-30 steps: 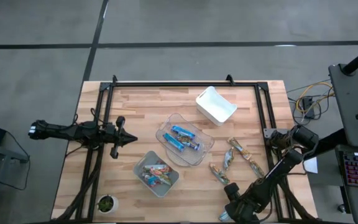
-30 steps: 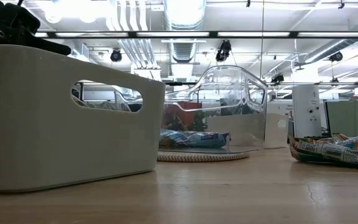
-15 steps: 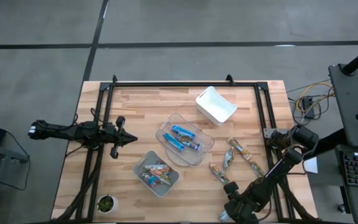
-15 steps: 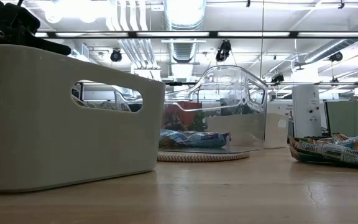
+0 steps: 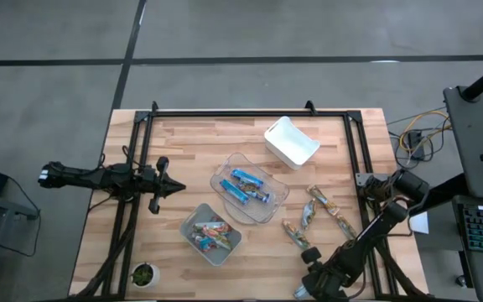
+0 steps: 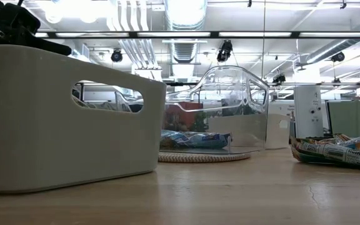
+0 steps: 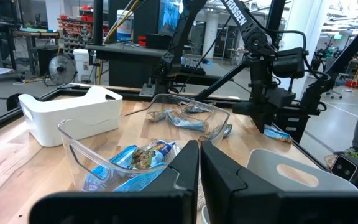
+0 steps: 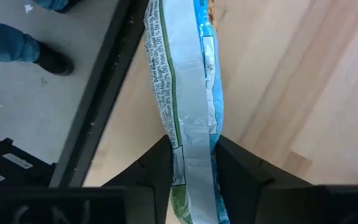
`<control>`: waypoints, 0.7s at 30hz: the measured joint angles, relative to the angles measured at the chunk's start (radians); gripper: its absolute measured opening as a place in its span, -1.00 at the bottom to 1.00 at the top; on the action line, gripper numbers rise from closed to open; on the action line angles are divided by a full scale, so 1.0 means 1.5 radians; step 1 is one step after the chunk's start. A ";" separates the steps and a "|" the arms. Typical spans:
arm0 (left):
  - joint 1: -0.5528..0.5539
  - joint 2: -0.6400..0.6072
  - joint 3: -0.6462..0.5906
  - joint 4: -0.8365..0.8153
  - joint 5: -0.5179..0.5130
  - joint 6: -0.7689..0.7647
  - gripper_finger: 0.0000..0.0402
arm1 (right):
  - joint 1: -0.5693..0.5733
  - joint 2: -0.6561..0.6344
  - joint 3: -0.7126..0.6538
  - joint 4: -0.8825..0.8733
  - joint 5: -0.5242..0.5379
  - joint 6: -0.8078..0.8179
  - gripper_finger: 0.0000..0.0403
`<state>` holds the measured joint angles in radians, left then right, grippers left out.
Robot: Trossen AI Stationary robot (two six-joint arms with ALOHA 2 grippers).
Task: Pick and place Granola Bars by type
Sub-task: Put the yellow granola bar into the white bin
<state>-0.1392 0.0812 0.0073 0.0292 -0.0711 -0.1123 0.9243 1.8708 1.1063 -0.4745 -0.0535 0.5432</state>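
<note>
My right gripper (image 8: pixel 191 167) is shut on a granola bar (image 8: pixel 182 93) in a blue and silver wrapper; in the high view it is at the table's near right edge (image 5: pixel 304 288). My left gripper (image 5: pixel 177 190) waits shut (image 7: pixel 199 163) over the table's left side, pointing at the bins. Blue bars (image 5: pixel 246 186) lie in the clear bin (image 5: pixel 273 207). Red and orange bars (image 5: pixel 209 234) fill the grey bin (image 5: pixel 227 249). Greenish-brown bars (image 5: pixel 321 210) lie loose on the wood on the right. The white bin (image 5: pixel 292 141) stands farther back. My right gripper pinches the bar between its two fingers (image 8: pixel 151 168) at one end (image 8: pixel 192 155). The bar runs on along the line of the fingers and sticks out past their tips. It is held over the wood just inside the table's edge, with floor showing beside it.
A black frame rail (image 5: pixel 250 113) runs around the table. A small green pot (image 5: pixel 143 273) sits at the near left corner. Beyond the table's edge a person's shoe and trouser leg (image 8: pixel 23 43) show. In the low view the grey bin (image 6: pixel 74 112) stands large in front.
My right arm's wrist has drifted a little toward the table's near edge, still shut on the bar. The left arm and the bins have kept still.
</note>
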 joint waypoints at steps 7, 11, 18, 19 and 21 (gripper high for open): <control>0.000 0.000 0.000 0.000 0.000 0.000 -1.00 | 0.002 0.001 0.013 0.001 -0.010 0.000 -0.59; 0.000 0.000 0.000 0.000 0.000 0.000 -1.00 | 0.000 0.001 0.014 -0.002 -0.004 -0.003 -0.64; 0.000 0.000 0.000 0.000 0.000 0.000 -1.00 | -0.001 -0.004 0.016 -0.005 0.000 -0.018 -0.68; 0.000 0.000 0.000 0.000 0.000 0.000 -1.00 | -0.003 -0.005 0.018 -0.005 0.001 -0.019 -0.68; 0.000 0.000 0.000 0.000 0.000 0.000 -1.00 | -0.006 -0.010 0.022 -0.004 0.001 -0.020 -0.69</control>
<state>-0.1394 0.0814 0.0074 0.0292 -0.0712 -0.1123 0.9158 1.8559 1.1388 -0.4808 -0.0521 0.5129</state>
